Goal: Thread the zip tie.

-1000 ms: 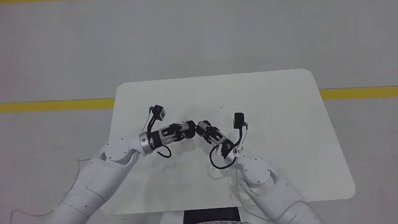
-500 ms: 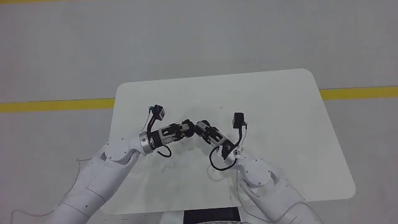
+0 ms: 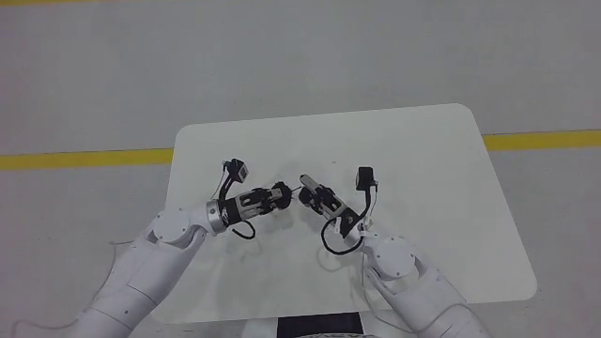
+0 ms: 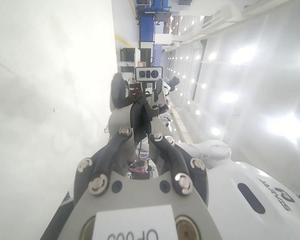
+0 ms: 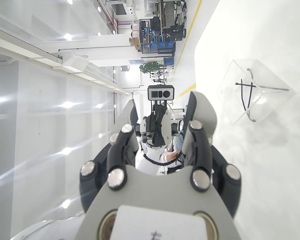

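Here, right fingers (image 5: 202,116) gape empty, left fingers (image 4: 121,121) pinch shut, contents unclear; clear box (image 5: 230,96) holds zip ties (image 5: 249,96)

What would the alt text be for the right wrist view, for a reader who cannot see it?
The right gripper, its two grey fingers spread apart, points at the left gripper close in front of it. To one side, on the white table, sits a clear box with black zip ties inside.
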